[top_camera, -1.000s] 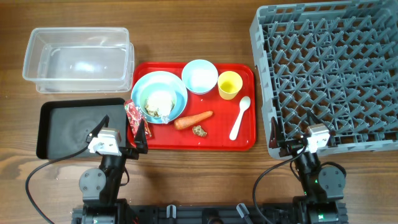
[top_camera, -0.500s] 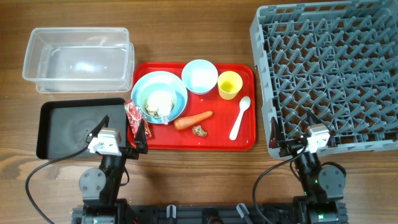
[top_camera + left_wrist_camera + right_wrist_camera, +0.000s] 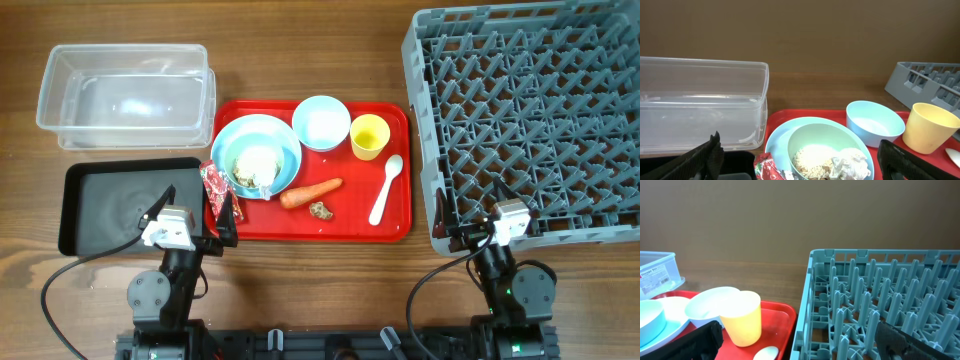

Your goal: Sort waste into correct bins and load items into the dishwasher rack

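Note:
On the red tray [image 3: 350, 215] a wide light-blue dish [image 3: 243, 133] holds a mint bowl [image 3: 817, 135] with rice-like crumbs [image 3: 809, 156] and a crumpled white tissue [image 3: 850, 164]. A red wrapper [image 3: 216, 190] lies at the tray's left edge. Near them are a carrot [image 3: 311, 191], a brown scrap [image 3: 321, 210], a small pale bowl [image 3: 321, 122], a yellow cup [image 3: 368, 136] and a white spoon [image 3: 386, 188]. My left gripper [image 3: 198, 207] stands open just before the wrapper. My right gripper [image 3: 468, 205] stands open at the rack's [image 3: 530, 110] near left corner, holding nothing.
A clear plastic tub [image 3: 125, 100] sits at the far left, with a shallow black tray [image 3: 110, 210] in front of it, beside my left gripper. The grey rack fills the right side, its wall close to the red tray's right edge.

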Motion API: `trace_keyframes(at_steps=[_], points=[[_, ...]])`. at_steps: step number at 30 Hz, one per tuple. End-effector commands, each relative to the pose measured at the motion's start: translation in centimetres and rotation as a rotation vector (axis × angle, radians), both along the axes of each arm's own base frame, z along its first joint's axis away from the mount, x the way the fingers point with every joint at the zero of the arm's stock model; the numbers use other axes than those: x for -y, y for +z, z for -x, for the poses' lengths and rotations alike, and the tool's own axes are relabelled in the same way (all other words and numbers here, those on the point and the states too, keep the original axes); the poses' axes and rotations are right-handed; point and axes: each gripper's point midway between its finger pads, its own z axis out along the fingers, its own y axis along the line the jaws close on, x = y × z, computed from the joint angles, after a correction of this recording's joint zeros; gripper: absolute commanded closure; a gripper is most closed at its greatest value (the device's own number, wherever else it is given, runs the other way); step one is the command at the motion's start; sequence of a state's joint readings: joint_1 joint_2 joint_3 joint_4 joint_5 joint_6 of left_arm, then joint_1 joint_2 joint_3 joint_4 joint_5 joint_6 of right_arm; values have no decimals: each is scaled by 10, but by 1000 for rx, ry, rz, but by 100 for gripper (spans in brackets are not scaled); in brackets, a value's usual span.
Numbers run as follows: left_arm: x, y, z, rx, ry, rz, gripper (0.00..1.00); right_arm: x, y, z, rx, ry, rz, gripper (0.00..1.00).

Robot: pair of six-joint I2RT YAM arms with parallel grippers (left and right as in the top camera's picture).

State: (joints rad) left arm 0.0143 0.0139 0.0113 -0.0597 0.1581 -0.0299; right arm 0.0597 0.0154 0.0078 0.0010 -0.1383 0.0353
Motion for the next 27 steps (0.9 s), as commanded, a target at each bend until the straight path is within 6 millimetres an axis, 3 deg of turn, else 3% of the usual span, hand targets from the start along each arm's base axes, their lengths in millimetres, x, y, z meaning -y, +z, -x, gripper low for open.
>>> trace_keyframes(at_steps=[1,16,23,27], points=[[0,-3,0,-4,-1,-15,0,-2,1,1,7,12,8,0],[0,-3,0,-4,-2,-15,0,-3,2,1,7,21,4,0],[0,-2,0,-3,0,13,0,-3,9,1,-5,20,-148,0],[0,1,0,-21,6,90,0,-2,19,4,-11,12,-149,0]])
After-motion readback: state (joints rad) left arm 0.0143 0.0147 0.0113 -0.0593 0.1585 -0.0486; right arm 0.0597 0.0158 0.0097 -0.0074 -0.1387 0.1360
